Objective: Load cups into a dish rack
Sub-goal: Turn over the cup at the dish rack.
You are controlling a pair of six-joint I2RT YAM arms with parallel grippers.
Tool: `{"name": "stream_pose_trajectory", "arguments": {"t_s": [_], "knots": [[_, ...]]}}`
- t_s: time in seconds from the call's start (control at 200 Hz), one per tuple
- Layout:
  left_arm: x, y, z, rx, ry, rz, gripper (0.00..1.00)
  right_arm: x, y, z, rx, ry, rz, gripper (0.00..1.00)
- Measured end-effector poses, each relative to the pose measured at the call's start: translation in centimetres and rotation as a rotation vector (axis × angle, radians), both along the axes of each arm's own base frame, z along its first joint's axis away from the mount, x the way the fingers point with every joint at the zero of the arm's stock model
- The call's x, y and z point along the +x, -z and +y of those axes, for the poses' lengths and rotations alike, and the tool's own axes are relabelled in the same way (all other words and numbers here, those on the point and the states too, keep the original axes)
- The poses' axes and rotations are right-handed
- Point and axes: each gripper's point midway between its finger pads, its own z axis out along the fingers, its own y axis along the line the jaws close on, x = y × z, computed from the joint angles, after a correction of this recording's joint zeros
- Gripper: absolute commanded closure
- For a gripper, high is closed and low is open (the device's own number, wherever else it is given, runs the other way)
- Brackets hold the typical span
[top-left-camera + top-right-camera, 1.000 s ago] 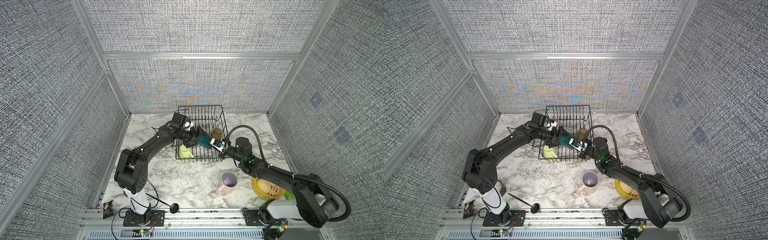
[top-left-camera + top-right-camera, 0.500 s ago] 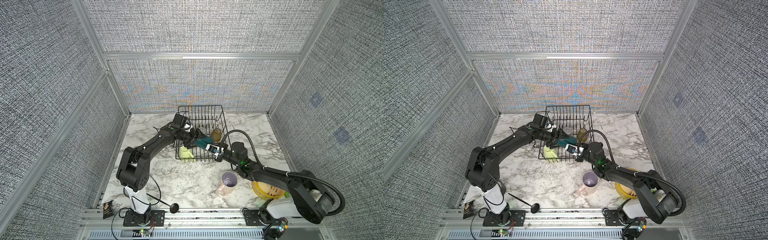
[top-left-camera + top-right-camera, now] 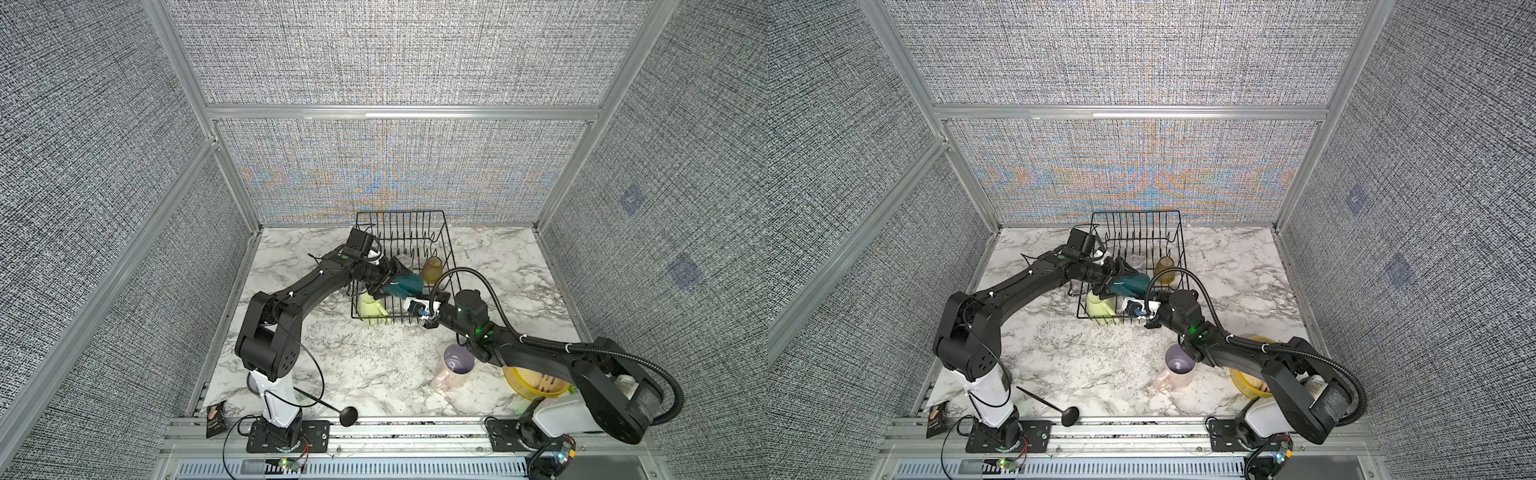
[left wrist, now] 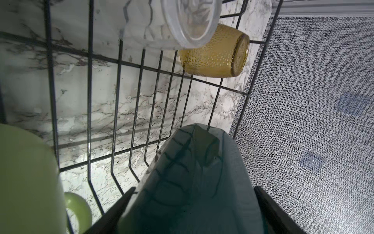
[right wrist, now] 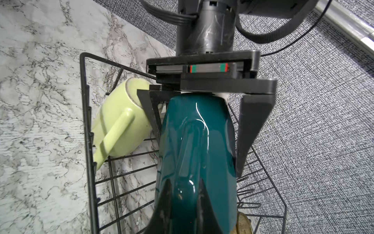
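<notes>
Bright even light — moiré, soft wrist foregrounds

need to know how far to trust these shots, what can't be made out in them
Left tool on the teal mug: right wrist view, fingers flank it, contact unclear.
Clear glass: left wrist view, cut off by the picture edge.
Amber tumbler: right wrist view, mostly behind the teal mug.
Steamer basket contents: both top views, right arm covers most.

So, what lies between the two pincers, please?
The teal mug: right pincer on its handle, left pincer straddling its body, clearest in the right wrist view.
</notes>
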Motion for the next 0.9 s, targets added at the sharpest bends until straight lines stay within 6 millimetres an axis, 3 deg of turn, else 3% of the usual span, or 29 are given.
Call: {"name": "stream_pose_trajectory", "arguments": {"t_s": [0.175,0.205,0.335,0.51,0.625,0.805,0.9], "knots": [[0.1,-0.2,-0.1,-0.001,0.016,-0.026,0.44,0.3,-0.1,-0.4,0.018,0.036,0.012,1.0],[0.1,-0.2,-0.1,0.0,0.016,-0.029,0.45,0.3,-0.1,-0.4,0.019,0.036,0.013,0.96],[0.2,-0.6,0.1,0.013,0.022,-0.046,0.46,0.2,-0.1,-0.3,0.023,0.026,0.014,0.79],[-0.1,-0.6,0.5,0.069,0.037,-0.053,0.5,-0.7,-0.2,0.3,0.006,-0.031,-0.011,0.75],[0.0,-0.5,1.0,0.115,0.041,-0.067,0.6,-1.5,-0.5,0.2,-0.001,-0.067,-0.011,0.72],[0.6,0.0,1.6,0.172,0.035,-0.085,0.61,-2.4,0.0,-0.6,-0.01,-0.09,0.016,0.69],[1.1,-0.1,1.5,0.203,0.046,-0.11,0.61,-2.7,0.0,-1.2,-0.009,-0.087,0.027,0.62]]}}
